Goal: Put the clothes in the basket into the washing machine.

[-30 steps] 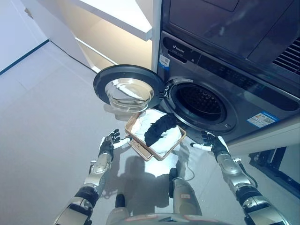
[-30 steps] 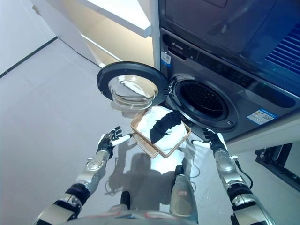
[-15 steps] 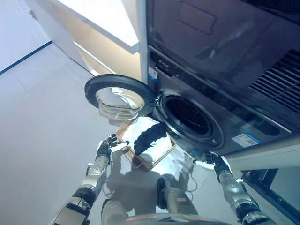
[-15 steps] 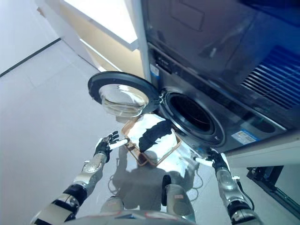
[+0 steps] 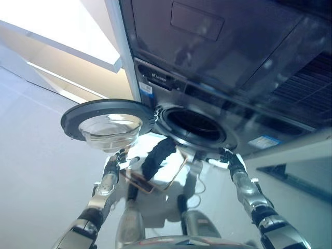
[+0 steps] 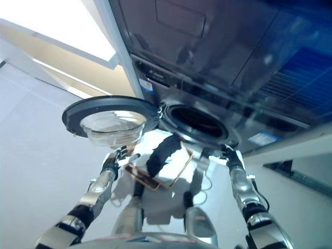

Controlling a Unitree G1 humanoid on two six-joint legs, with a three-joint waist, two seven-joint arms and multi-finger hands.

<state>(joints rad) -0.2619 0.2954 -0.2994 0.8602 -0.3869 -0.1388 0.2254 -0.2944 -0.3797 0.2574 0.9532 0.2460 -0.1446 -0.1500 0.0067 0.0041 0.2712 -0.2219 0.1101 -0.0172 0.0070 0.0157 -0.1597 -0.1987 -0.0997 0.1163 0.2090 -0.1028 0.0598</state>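
A brown basket [image 5: 170,179] stands on the floor below the washing machine's open drum [image 5: 193,122]. A black garment [image 5: 156,154] lies across white clothes [image 5: 168,167] in it. The round door [image 5: 109,122] hangs open to the left. My left hand [image 5: 113,167] is open, fingers spread, just left of the basket. My right hand [image 5: 227,157] is open to the right of the basket, below the drum's rim. Neither hand holds anything.
A second dark appliance [image 5: 223,46] is stacked above the washer. A white shelf or counter [image 5: 57,36] juts out at the upper left. Pale floor [image 5: 36,171] lies to the left.
The camera has tilted upward, so the whole scene has slid down. Both hands stay open on either side of the basket, now nearer the machine's front.
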